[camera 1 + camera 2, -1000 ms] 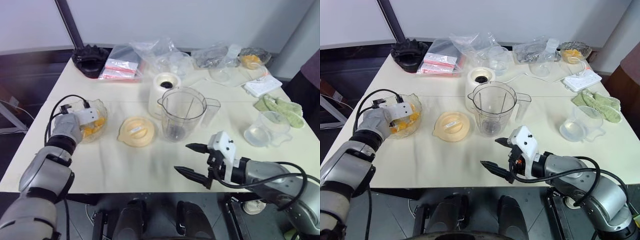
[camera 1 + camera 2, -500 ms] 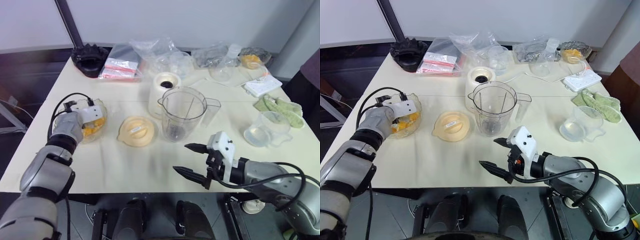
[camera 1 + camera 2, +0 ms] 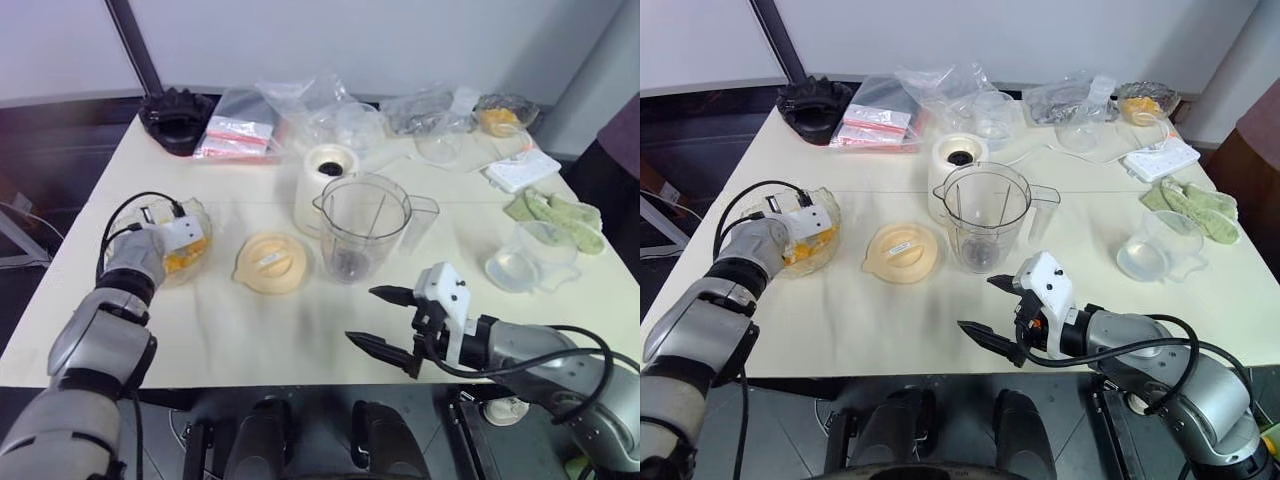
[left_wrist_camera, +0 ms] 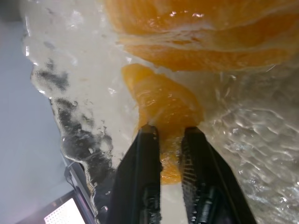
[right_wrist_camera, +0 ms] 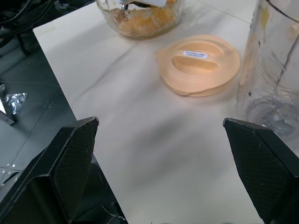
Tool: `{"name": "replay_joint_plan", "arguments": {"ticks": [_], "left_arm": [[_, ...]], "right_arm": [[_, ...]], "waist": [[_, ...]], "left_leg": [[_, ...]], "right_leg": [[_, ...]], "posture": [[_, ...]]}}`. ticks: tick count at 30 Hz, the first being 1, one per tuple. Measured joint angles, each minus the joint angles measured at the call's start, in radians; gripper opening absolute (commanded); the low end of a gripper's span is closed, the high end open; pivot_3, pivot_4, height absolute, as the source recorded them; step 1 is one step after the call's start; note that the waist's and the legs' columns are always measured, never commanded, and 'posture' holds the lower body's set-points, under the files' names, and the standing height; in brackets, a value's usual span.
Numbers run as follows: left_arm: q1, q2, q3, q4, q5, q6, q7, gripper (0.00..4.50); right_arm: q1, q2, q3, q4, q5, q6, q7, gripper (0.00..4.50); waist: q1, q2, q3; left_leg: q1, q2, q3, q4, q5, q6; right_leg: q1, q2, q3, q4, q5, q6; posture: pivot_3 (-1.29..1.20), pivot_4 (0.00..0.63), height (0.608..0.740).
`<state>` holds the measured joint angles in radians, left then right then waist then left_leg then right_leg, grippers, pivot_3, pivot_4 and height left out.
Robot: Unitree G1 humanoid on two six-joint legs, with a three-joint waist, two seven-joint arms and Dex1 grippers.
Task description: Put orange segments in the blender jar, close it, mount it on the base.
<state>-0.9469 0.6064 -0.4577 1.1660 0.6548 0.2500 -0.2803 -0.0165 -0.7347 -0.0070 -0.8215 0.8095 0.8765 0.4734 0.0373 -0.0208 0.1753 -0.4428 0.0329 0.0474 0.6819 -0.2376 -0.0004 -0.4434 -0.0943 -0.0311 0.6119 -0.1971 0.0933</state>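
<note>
Several orange segments [image 3: 186, 258] lie in a clear glass bowl [image 3: 204, 216] at the table's left. My left gripper [image 4: 169, 133] reaches into that bowl and is shut on one orange segment [image 4: 163, 100], pinched between its two black fingers [image 4: 145, 158]. The blender jar [image 3: 362, 225] stands upright and lidless at the table's middle, with the cream-white base [image 3: 325, 178] just behind it. A peach round lid [image 3: 272, 262] lies flat between bowl and jar. My right gripper [image 3: 362, 316] hovers near the front edge, in front of the jar, open and holding nothing.
A small clear jug [image 3: 530, 258] and a green cloth [image 3: 560, 212] sit at the right. Along the back are a black toothed ring [image 3: 175, 115], plastic bags [image 3: 245, 135], a white power strip [image 3: 520, 168] and a small dish of orange pieces [image 3: 500, 116].
Both arms have kept their places. The left hand stays in the bowl and the right gripper stays open.
</note>
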Motion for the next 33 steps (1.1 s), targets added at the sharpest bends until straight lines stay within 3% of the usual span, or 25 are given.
{"name": "replay_joint_plan", "arguments": {"ticks": [6,13,17,21,25,33], "left_arm": [[0.051,0.036,0.001,-0.139,0.007,0.041,0.0,0.56],[0.25,0.166,0.038,-0.664,0.033,0.225,-0.171,0.56],[0.377,0.214,0.135,-0.978,-0.017,0.407,-0.361,0.56],[0.434,0.215,0.299,-1.157,-0.188,0.562,-0.533,0.56],[0.415,0.235,0.471,-1.173,-0.391,0.564,-0.647,0.56],[0.099,0.29,0.594,-0.861,-0.637,0.485,-0.736,0.56]], "right_arm": [[0.001,-0.001,0.0,0.0,0.0,0.0,0.006,4.5],[-0.001,-0.004,0.0,0.003,-0.003,-0.008,0.031,4.5],[0.0,-0.018,-0.006,0.011,-0.003,-0.009,0.05,4.5],[0.026,-0.057,-0.064,0.037,0.003,-0.009,0.087,4.5],[0.06,-0.104,-0.172,0.072,0.01,-0.01,0.128,4.5],[0.087,-0.12,-0.287,0.107,0.001,-0.012,0.152,4.5]], "waist": [[0.0,-0.002,0.001],[-0.003,-0.003,0.002],[-0.003,-0.002,0.002],[0.003,-0.002,0.002],[0.0,-0.003,0.003],[0.004,-0.004,0.004]], "left_leg": [[0.0,0.001,0.0,0.0,0.0,0.0],[-0.001,0.002,0.0,-0.003,0.0,0.0],[-0.001,0.002,-0.001,-0.003,0.0,0.0],[-0.001,0.002,-0.002,-0.003,-0.001,-0.002],[-0.001,0.002,-0.001,-0.003,-0.001,-0.001],[-0.001,-0.001,0.001,-0.003,0.0,0.0]], "right_leg": [[0.0,-0.001,0.0,0.0,0.0,0.0],[-0.002,-0.003,0.001,-0.002,0.0,-0.001],[-0.003,-0.003,0.001,-0.002,0.0,-0.001],[-0.002,-0.004,0.0,-0.002,0.0,-0.001],[-0.002,-0.003,0.0,-0.002,0.0,-0.001],[-0.001,-0.002,-0.002,-0.002,-0.001,0.001]], "posture": [[0.0,0.15,0.74],[0.0,0.15,0.74],[0.0,0.15,0.74],[0.0,0.15,0.74],[0.0,0.15,0.74],[0.0,0.15,0.74]]}}
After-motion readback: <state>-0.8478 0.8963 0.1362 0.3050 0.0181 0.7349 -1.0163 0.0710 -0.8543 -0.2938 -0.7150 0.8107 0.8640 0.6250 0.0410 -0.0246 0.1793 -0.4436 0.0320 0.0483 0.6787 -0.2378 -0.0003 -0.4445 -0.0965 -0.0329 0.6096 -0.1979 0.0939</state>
